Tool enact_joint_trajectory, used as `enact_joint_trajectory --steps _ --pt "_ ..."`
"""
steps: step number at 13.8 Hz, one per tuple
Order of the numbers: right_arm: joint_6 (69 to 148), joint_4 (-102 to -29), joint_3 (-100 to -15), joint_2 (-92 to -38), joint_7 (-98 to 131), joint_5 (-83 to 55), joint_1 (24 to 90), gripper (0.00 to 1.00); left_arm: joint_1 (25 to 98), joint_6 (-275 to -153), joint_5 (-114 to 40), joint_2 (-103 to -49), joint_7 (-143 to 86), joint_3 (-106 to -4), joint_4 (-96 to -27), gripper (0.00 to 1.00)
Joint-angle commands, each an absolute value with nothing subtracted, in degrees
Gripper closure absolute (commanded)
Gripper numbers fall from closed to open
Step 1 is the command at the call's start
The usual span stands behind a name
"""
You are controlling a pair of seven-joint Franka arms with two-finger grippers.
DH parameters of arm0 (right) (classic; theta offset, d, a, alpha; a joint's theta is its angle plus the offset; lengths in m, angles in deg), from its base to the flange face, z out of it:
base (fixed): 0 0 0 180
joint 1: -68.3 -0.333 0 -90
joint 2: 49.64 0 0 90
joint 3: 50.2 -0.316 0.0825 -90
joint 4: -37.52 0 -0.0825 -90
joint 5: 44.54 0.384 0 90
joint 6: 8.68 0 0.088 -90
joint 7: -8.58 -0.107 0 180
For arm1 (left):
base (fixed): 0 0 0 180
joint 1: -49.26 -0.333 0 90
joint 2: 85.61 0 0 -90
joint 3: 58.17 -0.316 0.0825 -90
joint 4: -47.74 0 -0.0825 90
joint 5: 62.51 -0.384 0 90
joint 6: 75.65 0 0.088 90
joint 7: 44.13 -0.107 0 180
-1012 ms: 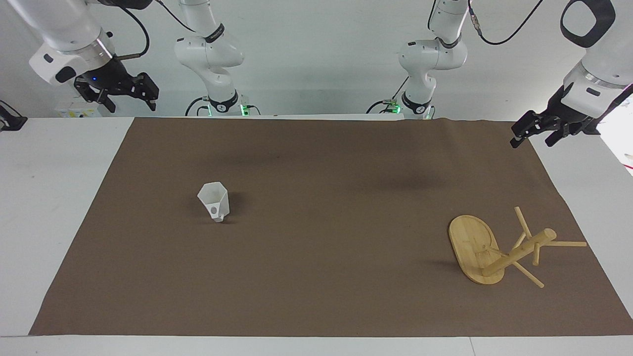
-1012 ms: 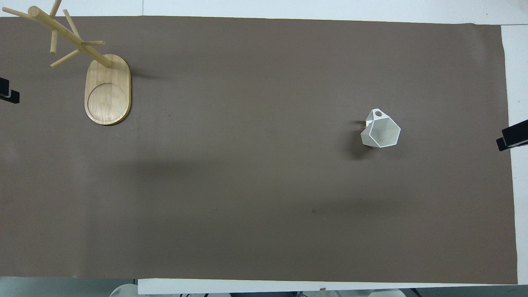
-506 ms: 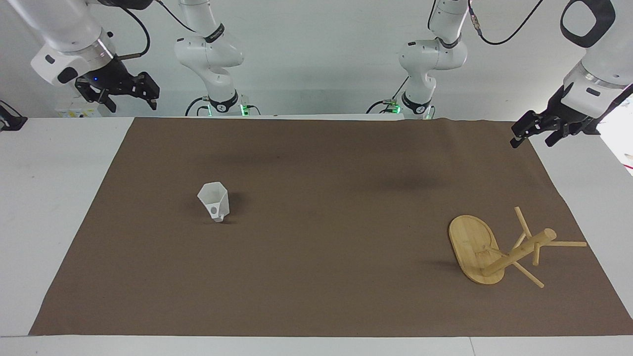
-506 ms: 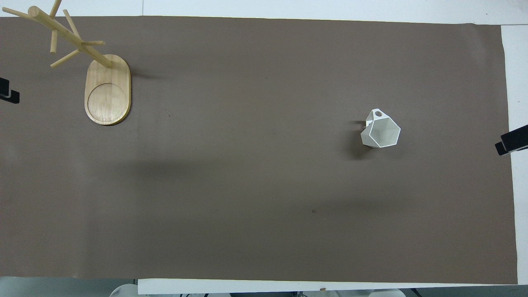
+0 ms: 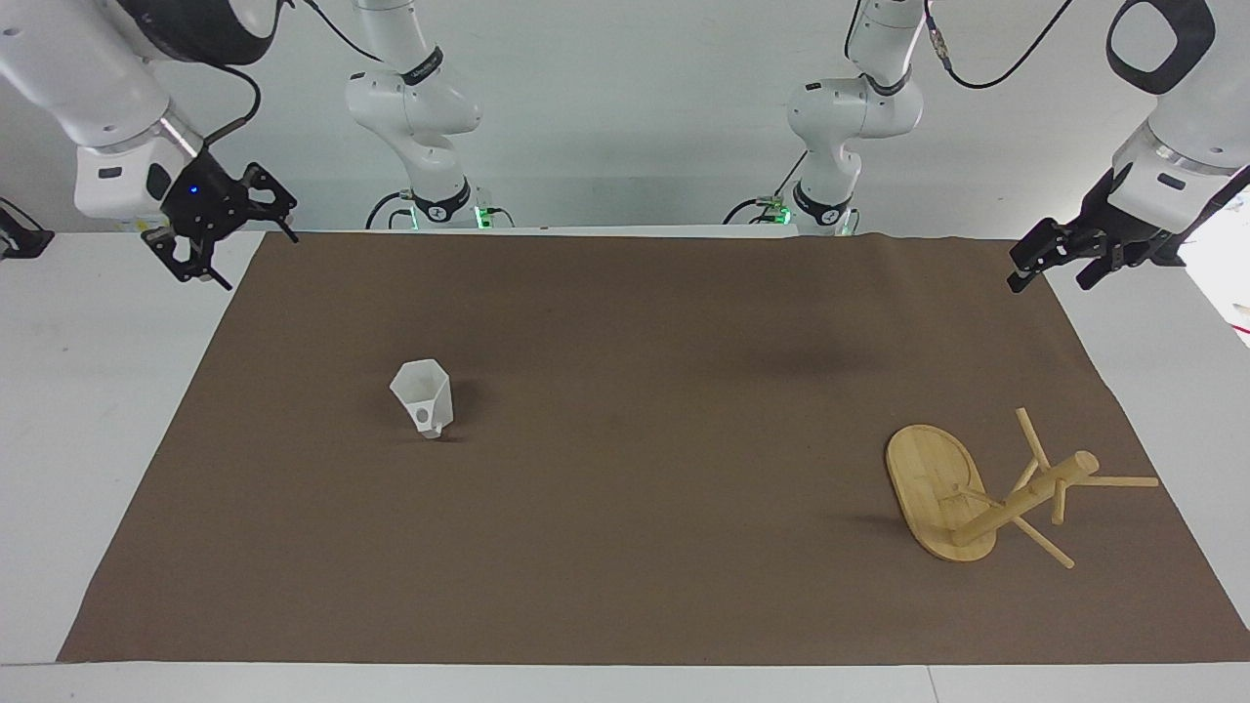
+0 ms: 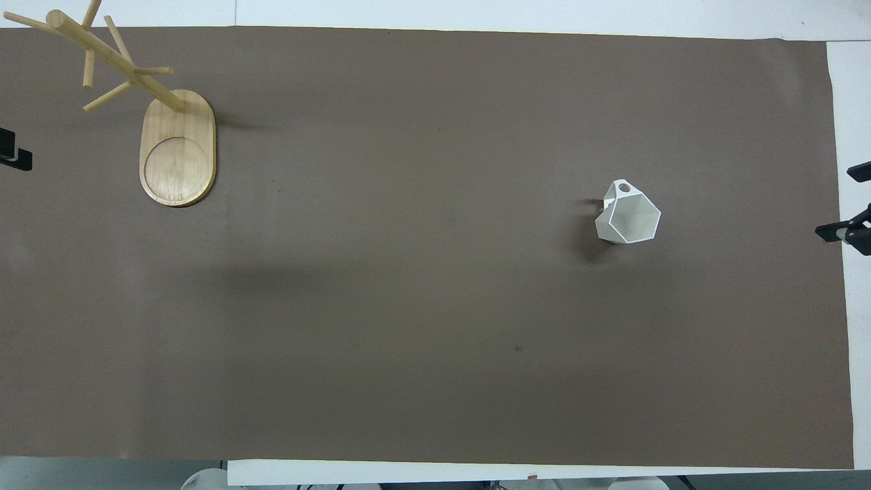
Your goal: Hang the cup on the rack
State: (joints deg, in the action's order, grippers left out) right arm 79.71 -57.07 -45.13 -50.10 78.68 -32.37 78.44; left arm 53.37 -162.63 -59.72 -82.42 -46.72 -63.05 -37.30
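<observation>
The white faceted cup [image 5: 424,395] stands upright on the brown mat, toward the right arm's end; it also shows in the overhead view [image 6: 629,216], its handle on the side away from the robots. The bamboo rack [image 5: 937,488] stands on the mat at the left arm's end, farther from the robots than the cup; its oval base shows in the overhead view [image 6: 177,150]. My right gripper [image 5: 249,256] is open and empty, in the air over the mat's edge; it also shows in the overhead view [image 6: 850,204]. My left gripper [image 5: 1055,278] is open and empty, waiting over the mat's corner.
The brown mat [image 5: 625,547] covers most of the white table [image 5: 88,391]. The rack's thin pegs [image 5: 1123,480] stick out sideways from the post. Both arm bases stand at the table's robot end.
My right gripper has dropped lower and turned, so that both its fingertips now show at the overhead view's edge. The left arm, the cup and the rack have not moved.
</observation>
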Motion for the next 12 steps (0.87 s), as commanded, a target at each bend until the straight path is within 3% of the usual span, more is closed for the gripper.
enact_joint_trajectory --steps 1,7,9,12 --pt "80.2 -56.2 -45.5 -59.0 102.1 -19.9 86.8 0.0 53.5 -162.9 -60.7 -83.9 -46.8 -63.2 -39.1 0.0" --pt "68.9 -54.5 -45.9 -78.4 127.4 4.3 95.6 0.0 53.6 -162.9 -60.8 -83.9 -46.8 -63.2 -39.1 0.0" --pt "66.7 -56.1 -45.9 -83.0 137.9 9.8 95.3 0.0 53.5 -162.9 -60.8 -83.9 -46.8 -63.2 -39.1 0.0" --pt "66.6 -60.7 -46.2 -85.2 149.3 14.0 93.2 0.0 53.5 -163.0 -60.7 -83.9 -46.8 -63.2 -39.1 0.0"
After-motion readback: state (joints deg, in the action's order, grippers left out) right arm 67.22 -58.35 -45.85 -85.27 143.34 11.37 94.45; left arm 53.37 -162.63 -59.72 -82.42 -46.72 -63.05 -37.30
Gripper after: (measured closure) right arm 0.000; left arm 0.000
